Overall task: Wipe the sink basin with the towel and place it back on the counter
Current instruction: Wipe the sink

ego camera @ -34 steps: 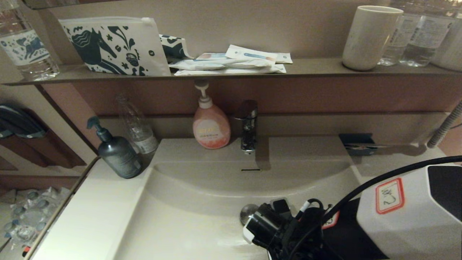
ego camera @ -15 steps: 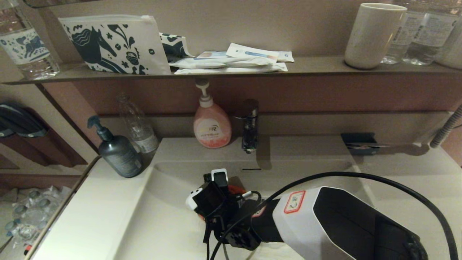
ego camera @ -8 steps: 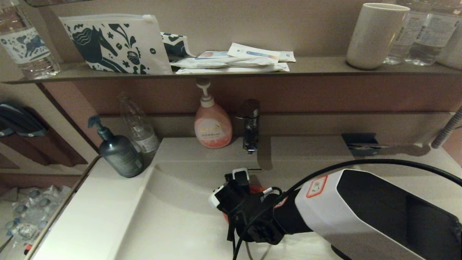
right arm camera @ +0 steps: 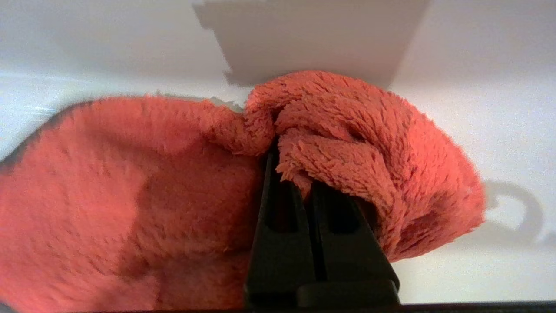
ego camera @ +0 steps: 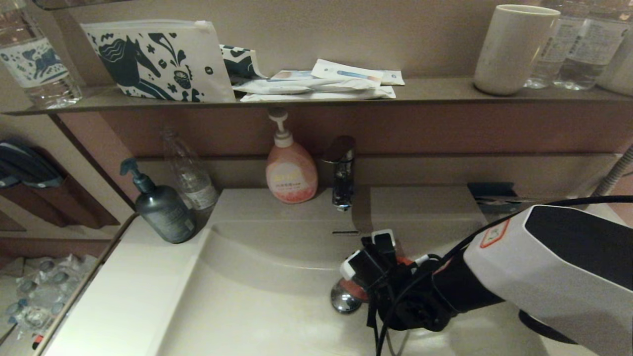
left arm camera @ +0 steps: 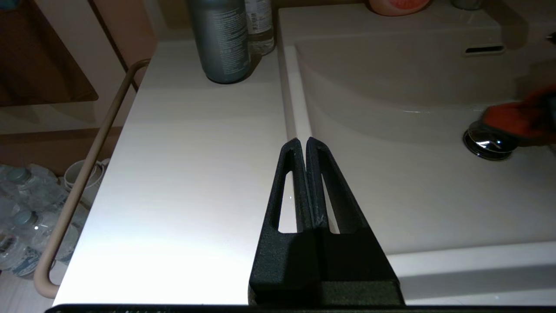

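Right end effector [right arm camera: 299, 174] is clamping fully down on the small orange-red terry towel [right arm camera: 347, 143], pressing it onto the floor of the wide off-white sink basin [ego camera: 257, 277], just beside the round chrome drain plug [ego camera: 344, 300] (towel edge is overlapping the plug). Left end effector [left arm camera: 302, 145] is sitting parked over the smooth off-white table [left arm camera: 191, 174], fingers pressed together, gripping nothing. Grey pump bottle [ego camera: 163, 210] is standing on the table's back left corner.

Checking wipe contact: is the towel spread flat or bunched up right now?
Bunched. In the right wrist view the towel is crumpled into folds around the right gripper, whose jaws are shut on it, inside the sink.
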`<state>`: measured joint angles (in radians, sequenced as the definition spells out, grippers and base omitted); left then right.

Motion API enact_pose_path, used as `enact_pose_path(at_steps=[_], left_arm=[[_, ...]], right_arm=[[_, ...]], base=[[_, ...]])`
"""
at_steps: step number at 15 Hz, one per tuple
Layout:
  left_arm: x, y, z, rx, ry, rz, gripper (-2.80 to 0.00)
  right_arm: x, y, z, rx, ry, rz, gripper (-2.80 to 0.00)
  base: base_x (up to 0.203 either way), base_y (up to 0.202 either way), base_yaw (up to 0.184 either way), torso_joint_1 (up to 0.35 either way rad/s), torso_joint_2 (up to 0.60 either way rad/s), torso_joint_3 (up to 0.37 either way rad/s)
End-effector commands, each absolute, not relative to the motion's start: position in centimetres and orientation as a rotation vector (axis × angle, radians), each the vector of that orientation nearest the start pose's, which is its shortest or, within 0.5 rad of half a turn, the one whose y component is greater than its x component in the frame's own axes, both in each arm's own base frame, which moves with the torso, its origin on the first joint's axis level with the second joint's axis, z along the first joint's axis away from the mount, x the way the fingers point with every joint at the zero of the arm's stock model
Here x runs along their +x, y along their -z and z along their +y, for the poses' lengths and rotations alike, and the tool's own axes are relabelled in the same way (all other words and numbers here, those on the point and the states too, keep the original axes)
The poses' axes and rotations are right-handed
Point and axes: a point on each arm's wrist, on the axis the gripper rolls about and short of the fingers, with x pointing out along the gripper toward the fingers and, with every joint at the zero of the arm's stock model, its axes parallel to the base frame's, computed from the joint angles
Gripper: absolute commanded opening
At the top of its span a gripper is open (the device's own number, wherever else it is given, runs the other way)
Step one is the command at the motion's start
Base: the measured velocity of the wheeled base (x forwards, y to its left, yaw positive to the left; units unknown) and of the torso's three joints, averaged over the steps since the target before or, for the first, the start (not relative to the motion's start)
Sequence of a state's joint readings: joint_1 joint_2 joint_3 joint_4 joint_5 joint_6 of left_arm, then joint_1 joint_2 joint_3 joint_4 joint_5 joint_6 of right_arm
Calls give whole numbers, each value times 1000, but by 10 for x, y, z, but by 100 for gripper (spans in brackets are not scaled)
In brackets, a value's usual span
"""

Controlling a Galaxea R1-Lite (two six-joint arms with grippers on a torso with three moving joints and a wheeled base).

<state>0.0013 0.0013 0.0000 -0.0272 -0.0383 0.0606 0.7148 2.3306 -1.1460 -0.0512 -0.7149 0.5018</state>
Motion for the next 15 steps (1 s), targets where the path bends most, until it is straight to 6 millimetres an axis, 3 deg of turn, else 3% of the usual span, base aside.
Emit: enact_pose_path(at_steps=[1,4,7,11,15], left_arm=[[-23,-78,-1,62,36,-27,-280],[-23,-78,-1,62,36,-27,-280],[-23,-78,-1,62,36,-27,-280],[-23,-78,-1,62,36,-27,-280],[-23,-78,-1,62,36,-27,-280]], right_arm=[[291,-11,225,-259,225,809,-280],[277,-20,200,-270,258,835,-280],[264,-41,180,-249,277,824,-280],[239,-76,154,-244,273,800,-280],[202,-129,119,-204,289,765,-280]], base=[[0,0,0,0,0,0],[0,0,0,0,0,0],[0,0,0,9,2,2],[0,0,0,10,2,2],[0,0,0,0,0,0]])
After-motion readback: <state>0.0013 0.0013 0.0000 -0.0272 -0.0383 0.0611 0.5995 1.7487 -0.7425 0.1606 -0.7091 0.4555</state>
